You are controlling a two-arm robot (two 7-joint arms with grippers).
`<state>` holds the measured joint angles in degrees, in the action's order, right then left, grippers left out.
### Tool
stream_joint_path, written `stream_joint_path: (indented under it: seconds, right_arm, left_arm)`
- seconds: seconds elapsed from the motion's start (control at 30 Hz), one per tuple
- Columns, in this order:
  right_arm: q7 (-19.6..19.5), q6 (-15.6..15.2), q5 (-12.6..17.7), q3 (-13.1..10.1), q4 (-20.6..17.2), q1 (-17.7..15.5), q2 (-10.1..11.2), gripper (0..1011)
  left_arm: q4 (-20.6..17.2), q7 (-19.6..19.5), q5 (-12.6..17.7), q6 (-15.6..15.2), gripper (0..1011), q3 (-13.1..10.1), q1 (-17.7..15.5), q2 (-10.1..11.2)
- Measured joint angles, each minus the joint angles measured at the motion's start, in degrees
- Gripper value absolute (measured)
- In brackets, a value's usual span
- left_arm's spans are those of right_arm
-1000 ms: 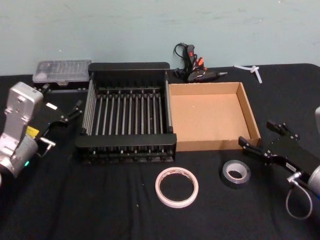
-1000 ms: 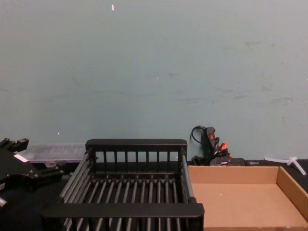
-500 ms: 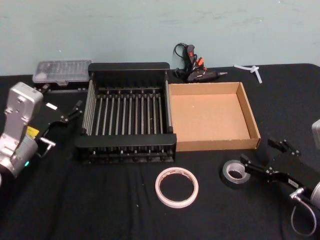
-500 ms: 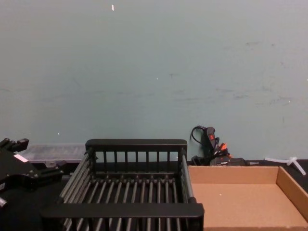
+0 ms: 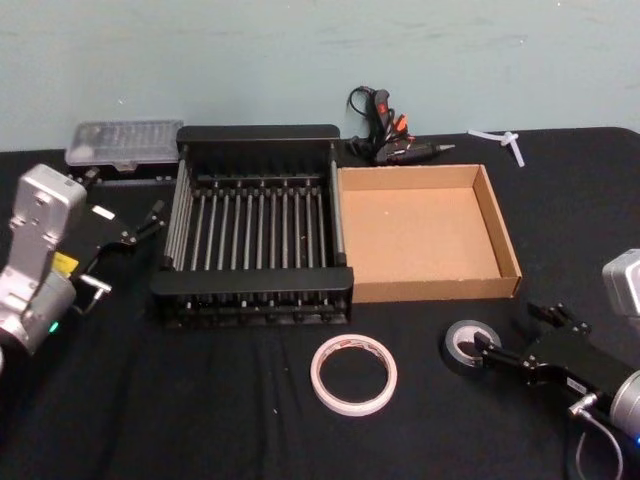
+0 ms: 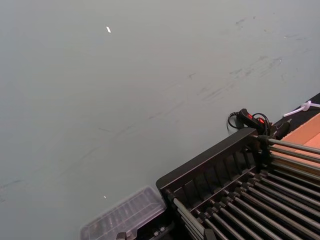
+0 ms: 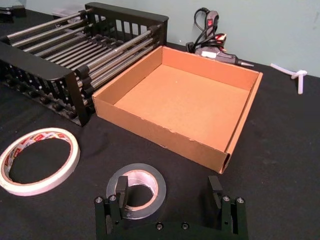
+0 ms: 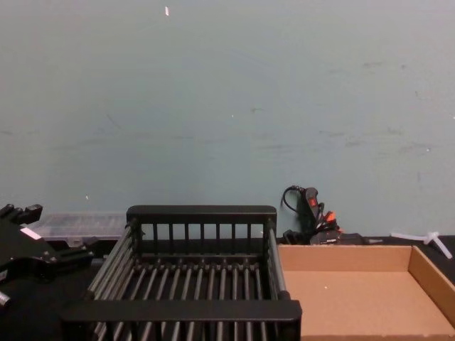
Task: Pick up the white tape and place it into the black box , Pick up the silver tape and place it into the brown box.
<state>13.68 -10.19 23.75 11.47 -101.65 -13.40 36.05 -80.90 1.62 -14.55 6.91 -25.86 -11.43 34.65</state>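
The silver tape (image 5: pixel 470 345) lies flat on the black cloth in front of the brown box (image 5: pixel 430 290). My right gripper (image 5: pixel 510 332) is open and low beside it. In the right wrist view one finger (image 7: pixel 121 192) overlaps the roll (image 7: pixel 145 187) at its hollow centre, and the other finger stands off to the side. The white tape (image 5: pixel 317 378) lies flat in front of the black box (image 5: pixel 250 279), apart from both grippers; its ring (image 7: pixel 37 187) sits left of the silver roll. Beside the crate's left wall my left gripper (image 5: pixel 140 228) hangs open, holding nothing.
A glue gun (image 5: pixel 385 130) lies behind the boxes, with a clear plastic case (image 5: pixel 125 140) at the back left. A white plastic piece (image 5: pixel 500 138) rests at the back right. Both boxes stand side by side, touching.
My right gripper has come down and back from the brown box's front corner to the silver tape. Neither tape has moved, and the left arm is still.
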Motion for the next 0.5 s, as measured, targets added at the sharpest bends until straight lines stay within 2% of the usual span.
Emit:
stream_joint_path:
  seconds: [0.5]
  right_arm:
    - [1.09,-4.24,-2.03,0.07,1.53,2.41,-2.10,1000]
  left_arm:
    - [0.01,0.00,0.00,0.00,1001,0.00,0.00,0.00]
